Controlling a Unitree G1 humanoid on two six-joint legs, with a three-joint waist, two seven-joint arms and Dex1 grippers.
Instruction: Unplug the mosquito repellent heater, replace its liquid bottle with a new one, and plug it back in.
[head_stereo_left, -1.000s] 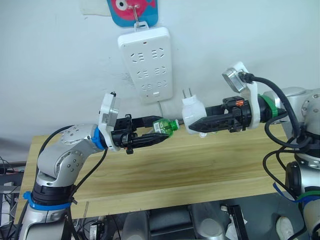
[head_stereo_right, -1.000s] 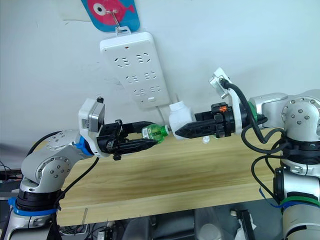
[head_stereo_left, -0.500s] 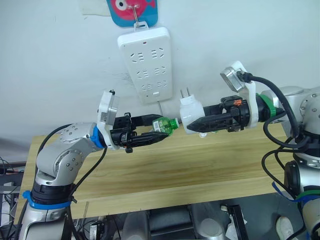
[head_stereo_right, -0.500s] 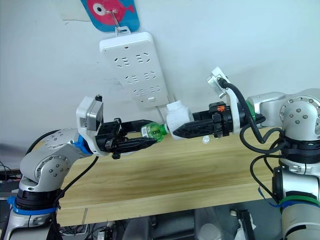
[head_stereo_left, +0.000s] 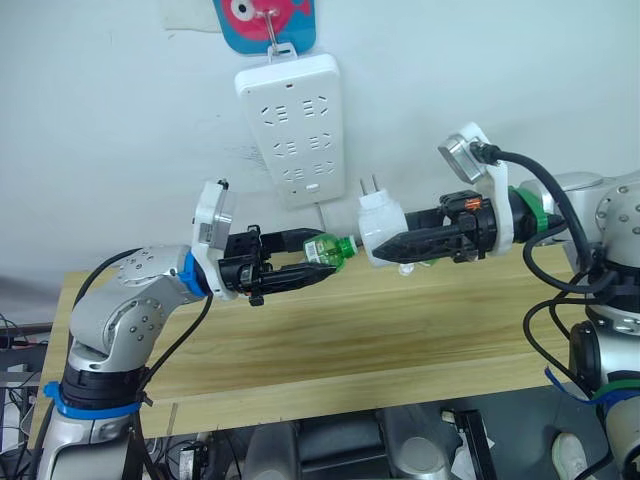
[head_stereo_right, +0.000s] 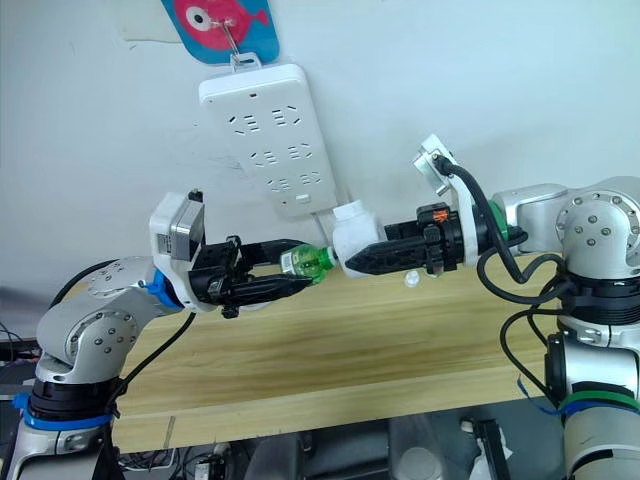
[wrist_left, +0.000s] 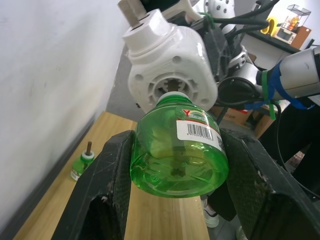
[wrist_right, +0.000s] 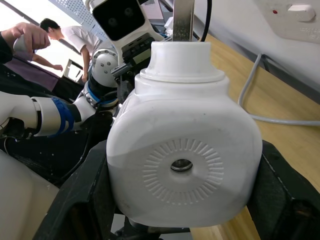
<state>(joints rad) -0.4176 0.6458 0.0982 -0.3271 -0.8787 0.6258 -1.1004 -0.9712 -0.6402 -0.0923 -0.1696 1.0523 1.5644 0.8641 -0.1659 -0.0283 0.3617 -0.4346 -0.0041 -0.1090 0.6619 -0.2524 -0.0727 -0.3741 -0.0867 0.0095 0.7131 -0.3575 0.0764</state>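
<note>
Gripping a green bottle (head_stereo_left: 328, 250) by its base, left gripper (head_stereo_left: 300, 262) points its neck into the heater (head_stereo_left: 381, 226), right gripper (head_stereo_left: 395, 246) clamped on heater above the table (head_stereo_left: 330, 340), prongs up, power strip (head_stereo_left: 295, 120) on wall behind, another bottle (wrist_left: 82, 162) on table by wall

The right gripper (head_stereo_left: 392, 253), clamped on the mosquito repellent heater (head_stereo_left: 381, 226), is drifting toward the robot's left: heater now slightly closer to the green bottle (head_stereo_left: 331, 249) than a second ago. The left gripper (head_stereo_left: 318, 262), holding the bottle, is edging slightly left too. Bottle neck is closing on the heater's underside socket.
</note>
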